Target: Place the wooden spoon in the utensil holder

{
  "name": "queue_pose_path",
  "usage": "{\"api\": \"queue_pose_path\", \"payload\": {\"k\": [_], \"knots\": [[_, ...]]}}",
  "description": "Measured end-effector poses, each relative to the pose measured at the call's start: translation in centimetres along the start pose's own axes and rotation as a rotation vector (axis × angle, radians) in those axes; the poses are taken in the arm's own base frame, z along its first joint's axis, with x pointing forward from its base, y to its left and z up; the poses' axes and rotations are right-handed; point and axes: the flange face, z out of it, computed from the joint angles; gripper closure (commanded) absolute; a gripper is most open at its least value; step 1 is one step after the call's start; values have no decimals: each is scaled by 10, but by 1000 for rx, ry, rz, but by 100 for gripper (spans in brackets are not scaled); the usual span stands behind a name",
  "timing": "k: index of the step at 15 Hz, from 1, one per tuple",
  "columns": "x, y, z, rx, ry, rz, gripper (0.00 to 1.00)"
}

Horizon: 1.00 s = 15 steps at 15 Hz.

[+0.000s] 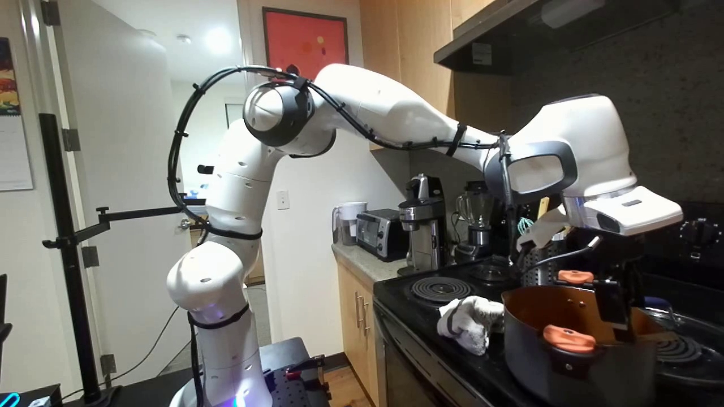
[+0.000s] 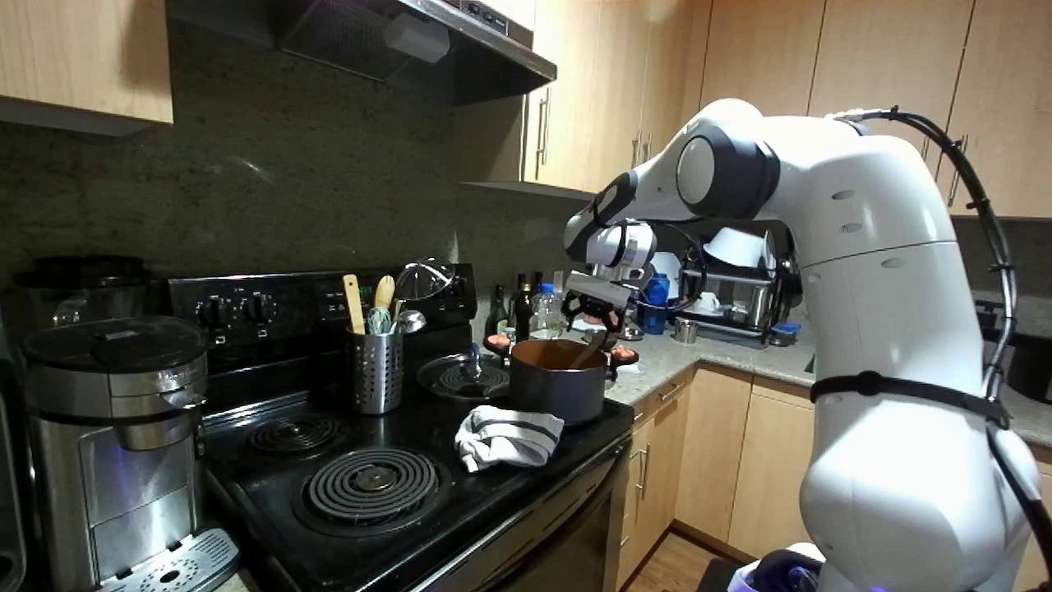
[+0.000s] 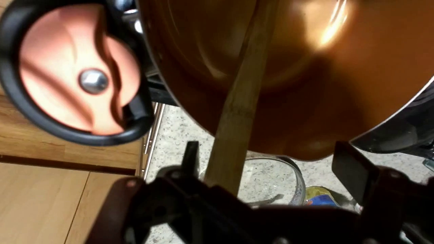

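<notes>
The wooden spoon [image 3: 234, 128] leans in the wide pot [image 2: 557, 393] with its tan handle over the rim. Its handle also shows in both exterior views [image 1: 659, 337] [image 2: 588, 352]. Its far end is cut off by the wrist view's top edge. My gripper [image 3: 267, 149] is open over the pot's rim; it also shows in both exterior views [image 1: 621, 325] [image 2: 593, 319]. In the wrist view the handle runs between the fingers, nearer the left one, and passes under the gripper body. The utensil holder [image 2: 379, 378], a perforated metal cylinder holding pale wooden utensils, a whisk and a ladle, stands on the stove.
The pot has orange-padded handles [image 3: 84, 71]. A striped towel [image 2: 508, 437] lies beside the pot. A glass lid [image 2: 464, 376] lies behind it. A coffee maker [image 2: 123, 444] stands at the stove's far side. A range hood [image 2: 419, 49] hangs above. Bottles [image 2: 526, 308] stand behind the pot.
</notes>
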Motion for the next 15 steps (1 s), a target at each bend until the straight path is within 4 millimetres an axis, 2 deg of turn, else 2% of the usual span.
{"api": "queue_pose_path", "payload": {"k": [5, 15], "knots": [[5, -8, 3, 21, 1, 13, 0], [26, 14, -4, 76, -3, 114, 0]]}}
